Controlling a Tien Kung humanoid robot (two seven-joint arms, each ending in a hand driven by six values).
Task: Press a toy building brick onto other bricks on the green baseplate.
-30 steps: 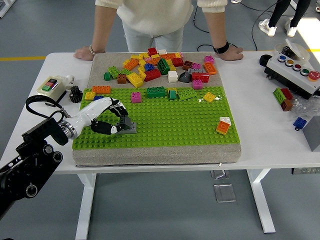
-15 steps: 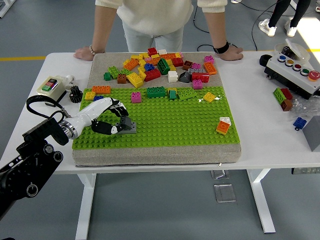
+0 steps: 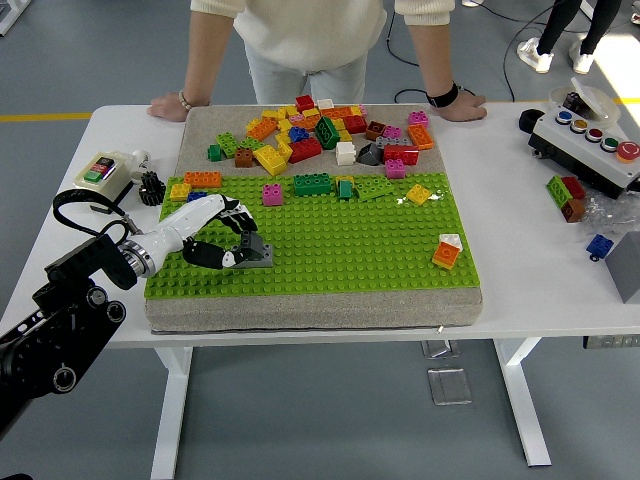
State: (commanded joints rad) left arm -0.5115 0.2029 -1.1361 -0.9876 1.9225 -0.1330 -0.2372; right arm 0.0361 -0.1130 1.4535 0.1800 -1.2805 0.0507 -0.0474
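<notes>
Almost nothing has changed over the last second: our left hand [image 3: 205,235] sits in the same spot at the left side of the green baseplate [image 3: 330,250], fingers [image 3: 236,213] clamped on a grey brick [image 3: 250,251] that stays low against the studs. We read that as a sustained press or a seating check, not a new move. The grey brick has shifted only a touch, if at all, so we judge it is either seated or close. We cannot tell whether another brick lies under it; the hand hides that side. Our right hand is out of view. The baseplate is a stiff studded plastic sheet resting on a grey, felt-like mat [image 3: 200,125], which may give a little under pressure. The loose brick pile [image 3: 320,130] at the far side is hard glossy plastic, blocky, mixed colours. An orange and white brick [image 3: 446,250] stands alone toward the right of the plate. A person stands at the far edge of the desk [image 3: 540,260], one hand [image 3: 168,106] and the other [image 3: 462,105] resting flat on it, touching no bricks.
</notes>
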